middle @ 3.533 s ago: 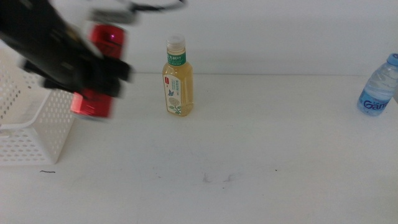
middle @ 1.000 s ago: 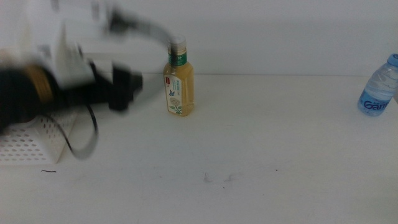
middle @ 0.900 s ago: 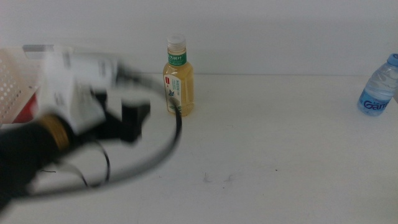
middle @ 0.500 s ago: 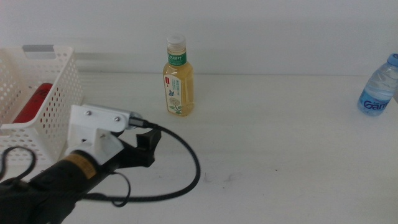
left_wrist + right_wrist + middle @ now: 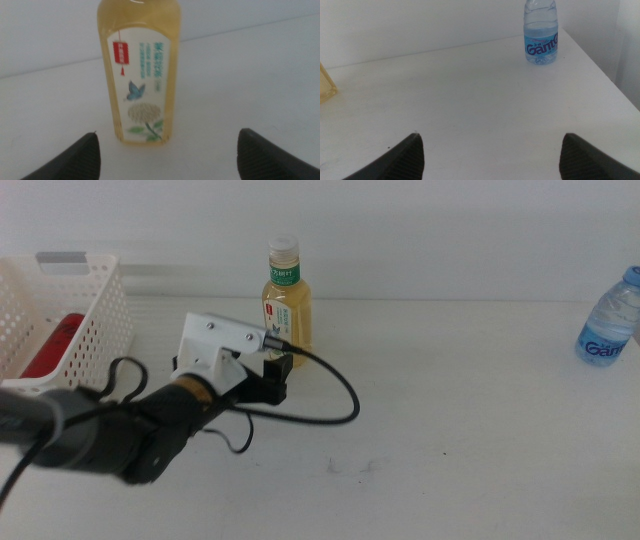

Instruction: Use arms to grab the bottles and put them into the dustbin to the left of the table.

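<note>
The left gripper (image 5: 165, 150) stood wide open and empty just before the upright tea bottle (image 5: 285, 305). Only the middle view showed the red can (image 5: 50, 345) lying in the basket (image 5: 95, 310). The right gripper (image 5: 490, 150), open, faced the distant water bottle (image 5: 541, 32).
</note>
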Tool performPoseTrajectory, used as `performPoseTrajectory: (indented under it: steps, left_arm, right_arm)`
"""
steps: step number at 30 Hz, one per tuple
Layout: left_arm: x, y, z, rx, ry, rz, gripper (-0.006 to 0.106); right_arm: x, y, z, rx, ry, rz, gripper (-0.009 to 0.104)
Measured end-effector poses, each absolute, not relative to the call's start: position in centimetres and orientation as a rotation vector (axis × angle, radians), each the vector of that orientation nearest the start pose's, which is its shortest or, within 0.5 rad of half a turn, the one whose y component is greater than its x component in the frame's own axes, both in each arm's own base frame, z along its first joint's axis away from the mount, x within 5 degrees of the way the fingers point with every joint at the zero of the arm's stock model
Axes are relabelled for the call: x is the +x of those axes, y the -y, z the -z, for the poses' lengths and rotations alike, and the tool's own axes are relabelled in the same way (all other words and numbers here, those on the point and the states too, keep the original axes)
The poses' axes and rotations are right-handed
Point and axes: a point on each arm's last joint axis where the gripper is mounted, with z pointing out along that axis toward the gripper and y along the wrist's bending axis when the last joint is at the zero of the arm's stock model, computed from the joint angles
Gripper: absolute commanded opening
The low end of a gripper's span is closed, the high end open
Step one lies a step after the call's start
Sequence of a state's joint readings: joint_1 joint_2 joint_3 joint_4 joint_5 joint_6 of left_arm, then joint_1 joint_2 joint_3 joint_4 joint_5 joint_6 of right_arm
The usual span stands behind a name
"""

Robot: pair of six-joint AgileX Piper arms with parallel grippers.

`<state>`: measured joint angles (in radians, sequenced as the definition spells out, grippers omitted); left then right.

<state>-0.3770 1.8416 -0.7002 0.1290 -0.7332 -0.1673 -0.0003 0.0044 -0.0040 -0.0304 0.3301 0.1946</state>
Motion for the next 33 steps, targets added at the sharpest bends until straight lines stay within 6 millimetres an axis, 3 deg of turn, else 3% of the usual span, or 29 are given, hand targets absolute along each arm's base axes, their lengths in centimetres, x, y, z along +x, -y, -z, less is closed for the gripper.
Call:
performPoseTrajectory:
  steps: [14, 25, 33]
  left_arm:
    - [38.7, 15.3, -11.0, 0.387, -1.852, 0.410, 0.094]
    - [41.6, 15.9, -9.1, 0.360, -1.820, 0.421, 0.094]
    - [43.5, 16.5, -9.2, 0.361, -1.769, 0.430, 0.094]
  right_arm:
    - [5.4, 0.1, -18.4, 0.158, -1.808, -0.108, 0.091]
    - [5.4, 0.1, -18.4, 0.158, -1.808, -0.108, 0.091]
    - [5.4, 0.1, -18.4, 0.158, -1.808, -0.108, 0.091]
